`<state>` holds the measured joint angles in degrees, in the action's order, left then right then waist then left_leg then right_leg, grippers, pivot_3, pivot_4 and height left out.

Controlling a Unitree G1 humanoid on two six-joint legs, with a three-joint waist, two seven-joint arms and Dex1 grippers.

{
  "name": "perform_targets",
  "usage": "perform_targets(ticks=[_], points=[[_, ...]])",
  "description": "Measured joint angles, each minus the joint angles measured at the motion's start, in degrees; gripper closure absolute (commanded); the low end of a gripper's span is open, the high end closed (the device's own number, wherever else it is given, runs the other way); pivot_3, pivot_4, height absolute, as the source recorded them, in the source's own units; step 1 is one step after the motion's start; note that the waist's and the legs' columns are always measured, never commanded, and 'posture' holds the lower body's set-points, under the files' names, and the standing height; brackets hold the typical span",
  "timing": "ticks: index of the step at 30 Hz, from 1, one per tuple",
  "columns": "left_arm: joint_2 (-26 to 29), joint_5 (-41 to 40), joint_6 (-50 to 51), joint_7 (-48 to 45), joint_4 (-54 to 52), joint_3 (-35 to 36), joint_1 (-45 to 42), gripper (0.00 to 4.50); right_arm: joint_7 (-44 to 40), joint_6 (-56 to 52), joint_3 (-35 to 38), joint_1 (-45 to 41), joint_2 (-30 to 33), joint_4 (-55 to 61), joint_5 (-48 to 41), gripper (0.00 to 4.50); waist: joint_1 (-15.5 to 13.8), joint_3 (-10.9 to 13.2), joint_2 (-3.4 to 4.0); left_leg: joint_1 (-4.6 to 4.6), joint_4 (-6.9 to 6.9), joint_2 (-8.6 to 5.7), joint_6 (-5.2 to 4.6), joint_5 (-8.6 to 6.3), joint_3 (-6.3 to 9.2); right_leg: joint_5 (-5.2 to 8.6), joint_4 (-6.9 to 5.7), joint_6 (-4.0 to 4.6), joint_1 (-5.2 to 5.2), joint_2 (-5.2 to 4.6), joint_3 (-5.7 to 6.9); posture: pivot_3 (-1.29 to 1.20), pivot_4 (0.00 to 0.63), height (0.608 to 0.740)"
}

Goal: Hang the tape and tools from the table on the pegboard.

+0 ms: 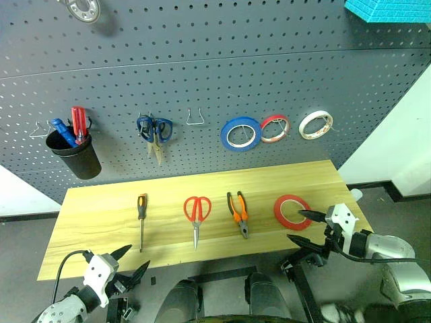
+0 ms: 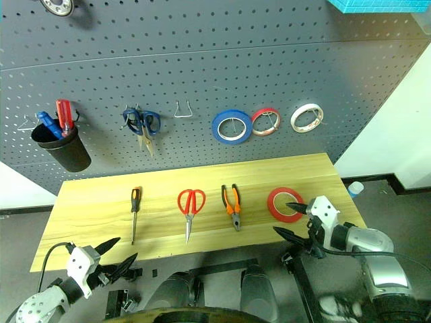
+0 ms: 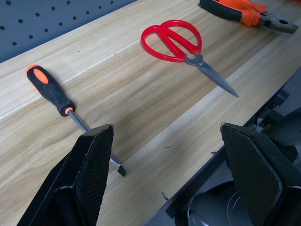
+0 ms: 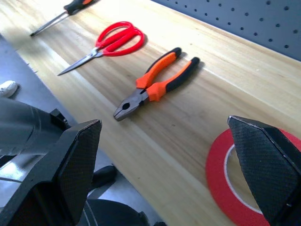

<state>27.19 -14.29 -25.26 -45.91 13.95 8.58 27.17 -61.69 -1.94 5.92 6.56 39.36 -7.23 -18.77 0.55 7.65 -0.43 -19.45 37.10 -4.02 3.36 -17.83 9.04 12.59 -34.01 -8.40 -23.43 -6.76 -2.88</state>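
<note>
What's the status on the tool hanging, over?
Both grippers, left and right, open, empty. Red tape, pliers, scissors, screwdriver on table. Nothing blocking.

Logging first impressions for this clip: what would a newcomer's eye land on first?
Four bright items lie in a row on the light wooden table: screwdriver, red-handled scissors, pliers, red tape ring. Behind, the dark pegboard carries three tape rolls. Both open grippers, left and right, hover at the table's near edge.

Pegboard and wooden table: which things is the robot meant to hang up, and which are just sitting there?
To hang:
- thin all-red tape ring
- red-handled scissors
- orange-and-black pliers
- slim orange-and-black screwdriver

Already on the dark grey pegboard:
- blue tape roll
- small red roll
- white roll
- blue-handled scissors
- black cup
</note>
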Motion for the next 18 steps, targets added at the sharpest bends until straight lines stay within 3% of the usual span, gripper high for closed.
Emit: perform_targets(ticks=[10, 18], points=[[0.0, 0.1, 0.7, 0.1, -0.5, 0.0, 0.0, 0.72, 2.2, -7.1, 0.0, 0.0, 0.7, 3.9, 0.1, 0.0, 0.0, 0.0, -0.01, -0.01, 0.0, 0.0, -0.01, -0.01, 0.0, 0.0, -0.01, -0.01, -0.01, 0.0, 0.0, 0.0, 0.1, 0.738], [0.0, 0.3, 0.9, 0.1, -0.4, 0.0, -0.1, 0.72, 1.8, -5.0, 0.0, 0.0, 0.7, 1.8, 1.0, 0.0, 0.0, 0.0, -0.02, 0.0, 0.0, 0.0, -0.01, -0.01, 0.01, 0.0, 0.01, -0.01, -0.01, 0.0, 0.01, 0.0, 0.097, 0.738]])
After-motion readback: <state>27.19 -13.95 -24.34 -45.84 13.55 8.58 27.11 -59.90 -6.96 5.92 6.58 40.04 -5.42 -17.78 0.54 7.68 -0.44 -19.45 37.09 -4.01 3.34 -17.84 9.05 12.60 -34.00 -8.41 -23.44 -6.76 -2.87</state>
